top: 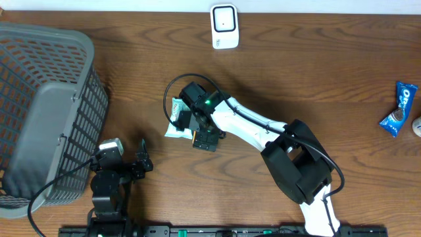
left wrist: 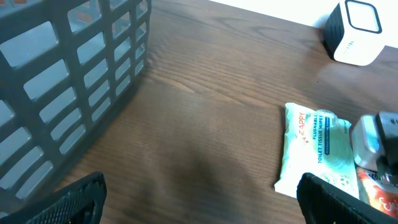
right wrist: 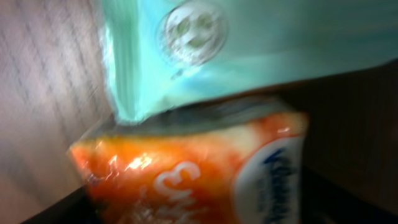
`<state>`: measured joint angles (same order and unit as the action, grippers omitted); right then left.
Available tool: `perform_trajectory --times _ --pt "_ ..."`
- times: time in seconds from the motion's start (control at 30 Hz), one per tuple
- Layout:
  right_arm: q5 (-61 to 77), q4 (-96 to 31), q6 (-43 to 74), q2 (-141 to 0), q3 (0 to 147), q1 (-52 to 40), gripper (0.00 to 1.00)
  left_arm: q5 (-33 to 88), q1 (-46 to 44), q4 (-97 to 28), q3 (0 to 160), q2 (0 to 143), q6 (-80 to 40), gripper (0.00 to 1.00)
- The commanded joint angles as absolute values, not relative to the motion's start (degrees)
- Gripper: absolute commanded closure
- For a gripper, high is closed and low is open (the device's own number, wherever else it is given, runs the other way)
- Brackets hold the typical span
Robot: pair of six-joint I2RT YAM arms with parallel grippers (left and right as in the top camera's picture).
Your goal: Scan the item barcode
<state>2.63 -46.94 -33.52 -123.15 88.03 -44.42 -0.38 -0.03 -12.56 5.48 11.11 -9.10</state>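
Right arm is reaching across the wooden table (top: 316, 79) toward centre-left. The right gripper (top: 203, 135) is sitting low over two packets lying side by side.

- Teal pack of toilet tissue wipes (left wrist: 314, 152) is lying flat, printed face up, well to the right of the grey plastic basket (top: 46, 112).
- Orange packet (right wrist: 186, 180) is lying against the wipes pack's right edge, with the teal wrapper overlapping it slightly. It is filling the lower half of the blurred right wrist view.
- The right pincer is standing open, but I cannot tell whether it is pressing on the orange packet. The fingers are hidden in the overhead view and smeared in the wrist view.

Left gripper (top: 141, 160) is resting at the table's near edge beside the basket. Its fingers (left wrist: 78, 199) are spread wide with only bare wood between them.

White barcode scanner (top: 224, 26) is standing at the far edge, well apart from both packets. A blue Oreo pack (top: 400, 108) is lying at the far right.
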Motion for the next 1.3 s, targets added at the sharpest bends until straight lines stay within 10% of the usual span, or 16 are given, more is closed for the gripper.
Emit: perform_trajectory --times 0.0,0.2,0.4,0.97,1.27 --pt "0.1 -45.3 -30.2 -123.9 86.9 -44.3 0.03 -1.1 0.3 -12.9 4.0 11.0 -8.6 0.02" --pt "0.4 -43.9 -26.7 -123.9 86.9 -44.3 0.02 -1.1 0.3 -12.9 4.0 11.0 -8.6 0.02" --pt "0.3 -44.4 -23.9 -123.9 86.9 -44.3 0.28 -1.1 0.3 -12.9 4.0 11.0 -8.6 0.02" --pt "-7.0 -65.0 5.5 -123.9 99.4 -43.5 0.34 -1.1 0.3 -12.9 4.0 11.0 -8.6 0.02" --pt "11.6 -73.8 22.5 -123.9 101.7 -39.2 0.33 -1.1 0.3 -12.9 4.0 11.0 -8.6 0.02"
